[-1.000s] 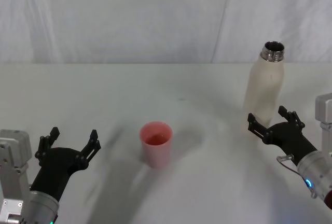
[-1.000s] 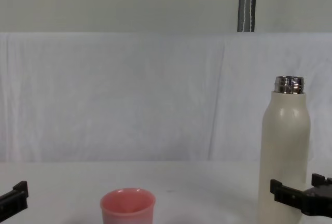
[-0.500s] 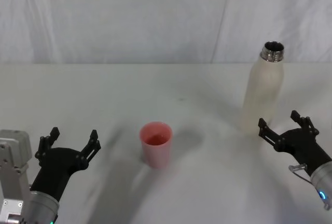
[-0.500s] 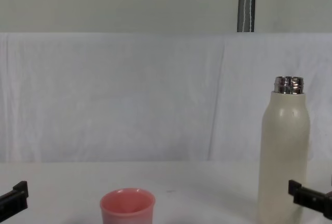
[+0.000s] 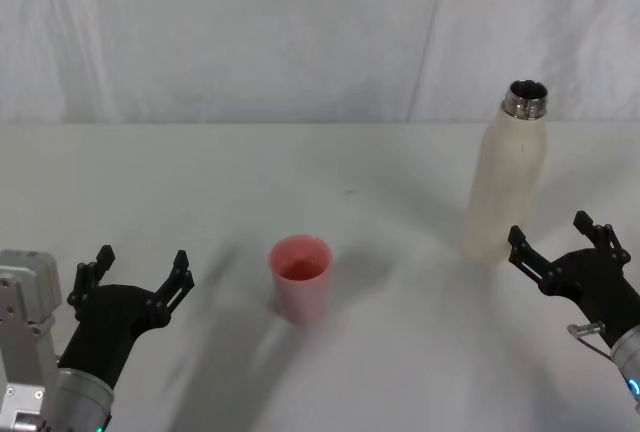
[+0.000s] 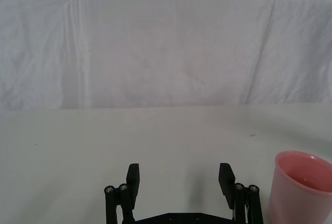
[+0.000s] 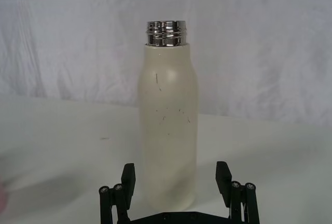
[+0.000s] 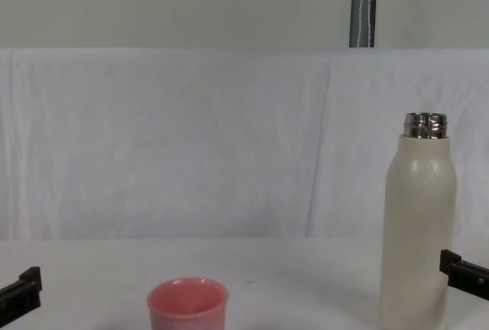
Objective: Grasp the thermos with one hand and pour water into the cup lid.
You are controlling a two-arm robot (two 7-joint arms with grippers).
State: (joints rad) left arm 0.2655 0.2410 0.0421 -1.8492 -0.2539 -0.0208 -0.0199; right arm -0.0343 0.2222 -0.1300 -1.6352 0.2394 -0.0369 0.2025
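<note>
- White cloth hangs behind the white table (image 5: 200, 182).
- On the right side stands the bottle (image 5: 507, 180), upright, cap off, steel neck bare.
- Just in front of it and a little to its right, the right gripper (image 5: 563, 242) is spread wide and grips nothing; it seems not to touch the bottle, though that gap is hard to judge.
- Near the table's middle sits the pink cup (image 5: 301, 278).
- At near left, well apart from the cup, the left gripper (image 5: 138, 270) is parked, fingers spread and empty.
</note>
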